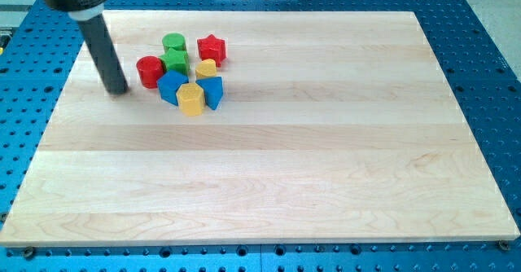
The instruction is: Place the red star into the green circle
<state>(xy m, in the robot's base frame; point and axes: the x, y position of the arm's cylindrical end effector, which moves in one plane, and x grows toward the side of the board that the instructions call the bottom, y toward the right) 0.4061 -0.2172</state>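
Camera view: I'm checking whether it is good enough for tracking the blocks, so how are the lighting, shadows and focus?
Camera view: even, soft light; the blocks, such as the red star and green circle, look sharp with short faint shadows; my tip casts little shadow; no strong glare on the wooden board.

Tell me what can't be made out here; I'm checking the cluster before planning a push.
- Yellow heart: lower part hidden by the blue blocks in front, camera view.
- Green star: base hidden by the blue block.
- Arm above my tip: cut off by the view's top.
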